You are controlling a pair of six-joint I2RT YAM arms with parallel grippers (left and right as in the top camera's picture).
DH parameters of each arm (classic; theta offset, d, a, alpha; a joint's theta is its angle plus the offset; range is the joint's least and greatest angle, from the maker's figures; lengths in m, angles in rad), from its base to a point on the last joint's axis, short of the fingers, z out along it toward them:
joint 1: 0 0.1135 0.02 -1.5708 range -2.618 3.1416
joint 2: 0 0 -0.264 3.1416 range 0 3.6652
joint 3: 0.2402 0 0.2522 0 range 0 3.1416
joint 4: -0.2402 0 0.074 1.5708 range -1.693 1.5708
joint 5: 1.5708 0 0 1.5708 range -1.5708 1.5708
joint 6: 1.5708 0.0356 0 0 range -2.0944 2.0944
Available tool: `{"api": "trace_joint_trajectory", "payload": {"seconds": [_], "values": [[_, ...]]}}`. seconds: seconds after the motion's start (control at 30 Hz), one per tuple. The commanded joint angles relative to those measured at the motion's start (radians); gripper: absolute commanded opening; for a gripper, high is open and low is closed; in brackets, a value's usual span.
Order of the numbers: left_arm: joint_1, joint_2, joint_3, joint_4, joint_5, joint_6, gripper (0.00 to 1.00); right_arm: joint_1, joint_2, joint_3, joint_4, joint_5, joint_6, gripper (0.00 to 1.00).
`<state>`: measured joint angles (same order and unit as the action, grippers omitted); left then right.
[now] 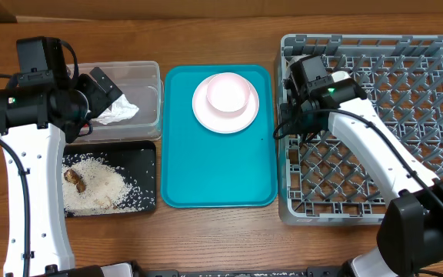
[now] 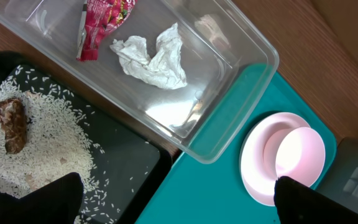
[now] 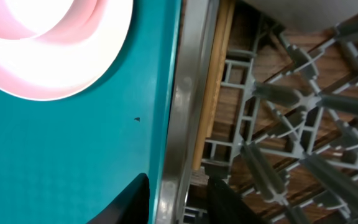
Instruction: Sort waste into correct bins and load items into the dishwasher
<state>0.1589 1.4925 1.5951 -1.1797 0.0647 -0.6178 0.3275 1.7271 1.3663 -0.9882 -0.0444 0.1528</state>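
Black fingertips [image 2: 48, 199] sit in the bottom corners of the left wrist view, spread wide: the left gripper [image 2: 182, 202] hangs with its jaws fully apart, holding nothing. From overhead it hovers over the left part of the clear rectangular plastic tub [image 2: 241, 81].

Inside that tub lie the small red snack wrapper [image 2: 101, 22] and, just beside it, the crumpled white napkin [image 2: 151, 59]. The wrapper carries pale print, too blurred to read.

Next to the tub, the shallow black rectangular tray [image 2: 129, 180] holds loose white rice [image 2: 48, 130] scattered around a brown food lump [image 2: 11, 124].

Across on the large flat teal tray [image 2: 229, 168], the round pale-pink plate [image 2: 253, 180] sits near the far end, with the small pink bowl [image 2: 300, 152] standing on it.

Right side now: the right gripper [image 3: 176, 202] is low at the left wall of the large square grey plastic dish rack [image 1: 406, 77]. Its fingers are a narrow gap apart, straddling the line where the teal tray's edge meets the rack wall. Whether they touch either, I can't tell. Nothing shows clamped between them.

Everything rests on a wooden table [image 1: 206, 231].
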Motion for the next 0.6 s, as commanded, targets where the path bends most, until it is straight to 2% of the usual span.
{"api": "trace_joint_trajectory", "payload": {"seconds": [0.0, 0.13, 0.23, 0.57], "values": [[0.003, 0.008, 0.003, 0.002, 0.004, 0.019, 1.00, 0.013, -0.005, -0.020, -0.002, -0.013, -0.002, 0.32], [0.003, 0.008, 0.003, 0.002, 0.004, 0.019, 1.00, 0.019, -0.004, -0.020, -0.014, -0.013, -0.002, 0.31], [0.003, 0.008, 0.003, 0.002, 0.004, 0.019, 1.00, 0.021, -0.004, -0.020, -0.017, -0.014, -0.002, 0.23], [0.003, 0.008, 0.003, 0.002, 0.004, 0.019, 1.00, 0.021, -0.004, -0.020, -0.046, -0.014, 0.001, 0.22]]}}
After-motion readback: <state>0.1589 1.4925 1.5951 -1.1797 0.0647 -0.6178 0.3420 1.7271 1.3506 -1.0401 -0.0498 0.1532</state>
